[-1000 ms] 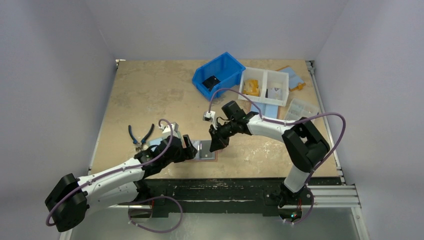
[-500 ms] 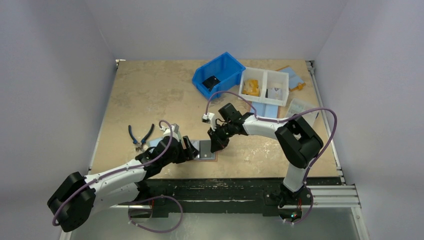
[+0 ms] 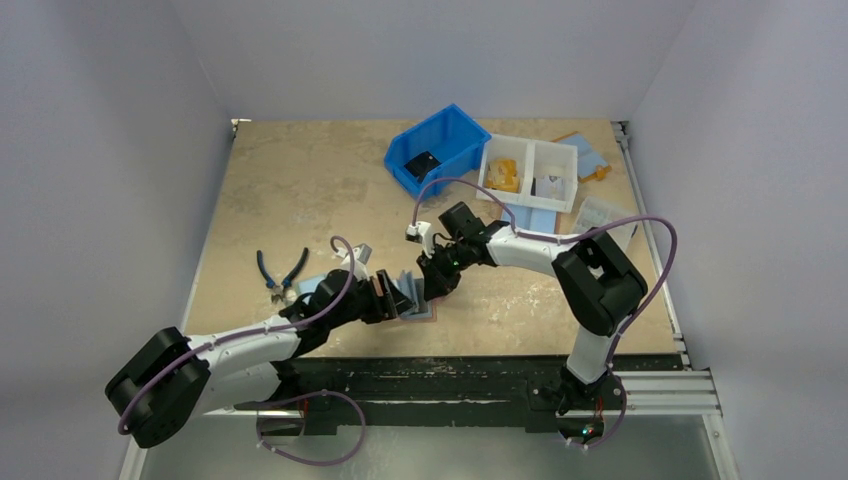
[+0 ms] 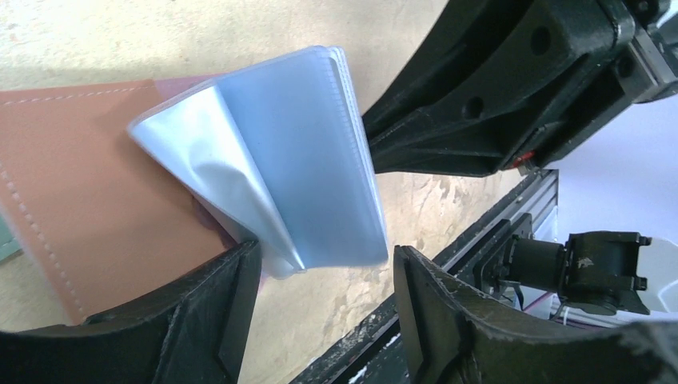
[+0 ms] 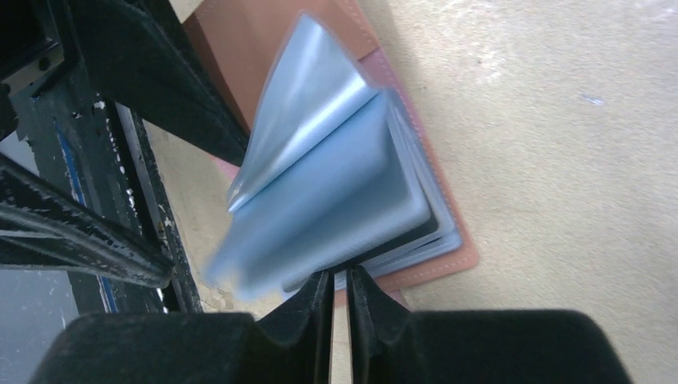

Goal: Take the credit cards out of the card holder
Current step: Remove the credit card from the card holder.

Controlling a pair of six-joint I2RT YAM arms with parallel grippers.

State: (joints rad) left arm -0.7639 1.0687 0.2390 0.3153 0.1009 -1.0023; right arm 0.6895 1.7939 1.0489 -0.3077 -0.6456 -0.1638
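The card holder (image 3: 424, 314) lies open and flat at 6 o'clock on the table (image 3: 300, 190), close to the front edge, with both grippers meeting over it. A sheaf of pale blue plastic sleeves (image 4: 304, 160) stands up from its brown leather.

The top view gives only this placing: the left gripper (image 3: 385, 297) at the holder's 9 o'clock, the right gripper (image 3: 432, 290) at its 1 o'clock, the sleeves a small blue fan between them.

The left wrist view shows what that one cannot. Its jaws stand fairly wide and the lower edge of the sleeves sits between them. One finger touches the curled outer sleeve, and the other is just beside the sheaf's corner. Stitched leather spreads flat toward 9 o'clock, and the right gripper's black body fills 2 o'clock.

The right wrist view shows its own jaws narrow, with only a thin slit between the tips, right at the sleeves' edge. Whether a sleeve is pinched in that slit I cannot tell. Here one sleeve is blurred and leans apart from the rest, which stay stacked on the leather.

Farther out, only the top view shows the pliers (image 3: 280, 270) at the holder's 9 o'clock, a blue bin (image 3: 450, 128) at 12 o'clock and a white tray (image 3: 529, 165) at 1 o'clock.
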